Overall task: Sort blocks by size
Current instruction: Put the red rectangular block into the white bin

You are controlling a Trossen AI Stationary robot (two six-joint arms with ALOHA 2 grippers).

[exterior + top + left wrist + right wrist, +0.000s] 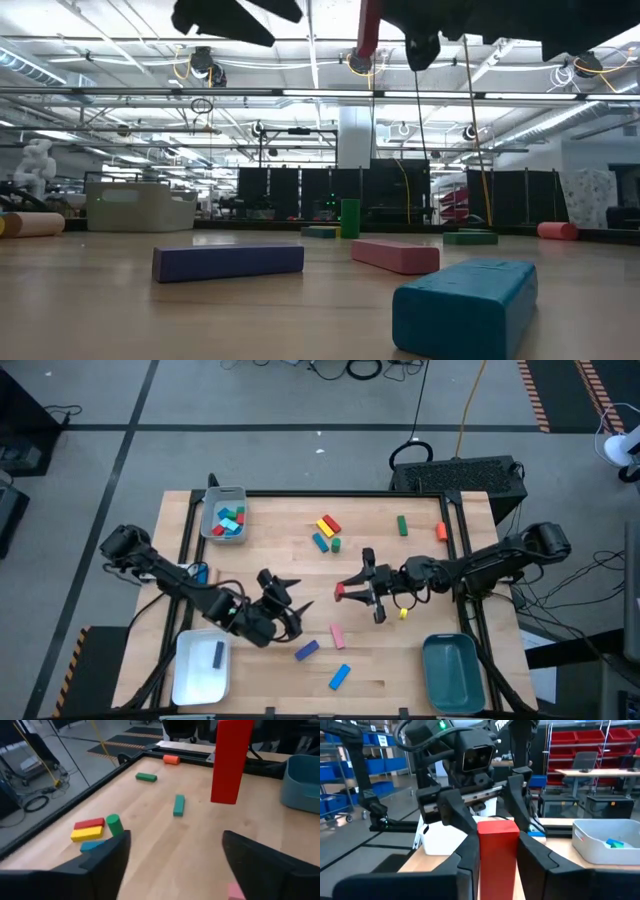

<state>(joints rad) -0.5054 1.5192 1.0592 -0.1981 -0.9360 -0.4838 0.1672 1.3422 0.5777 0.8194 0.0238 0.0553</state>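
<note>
A red block (496, 851) stands upright in the air over the table's middle, with my right gripper (352, 592) shut on it. My left gripper (296, 593) faces it from the table's left, open, with one finger (107, 860) on either side and short of the block (230, 762). On the table lie loose blocks: red and yellow bars (327, 525), a teal bar (320, 542), a green cylinder (336, 544), a green bar (402, 525), an orange piece (441, 531), a pink bar (337, 635), a purple bar (306, 650) and a blue bar (340, 676). My right gripper pinches the red block between its two fingers (532, 852), on two opposite long sides (485, 855). The fingers come level from the table's right. The block stands upright, its lower end (223, 797) free and lifted clear of the table.
A grey tray (213, 510) holding several blocks stands at the far left. A white tray (190, 665) with one dark block stands at the near left, and a teal tray (452, 672) at the near right. A small yellow piece (403, 614) lies under the right arm.
</note>
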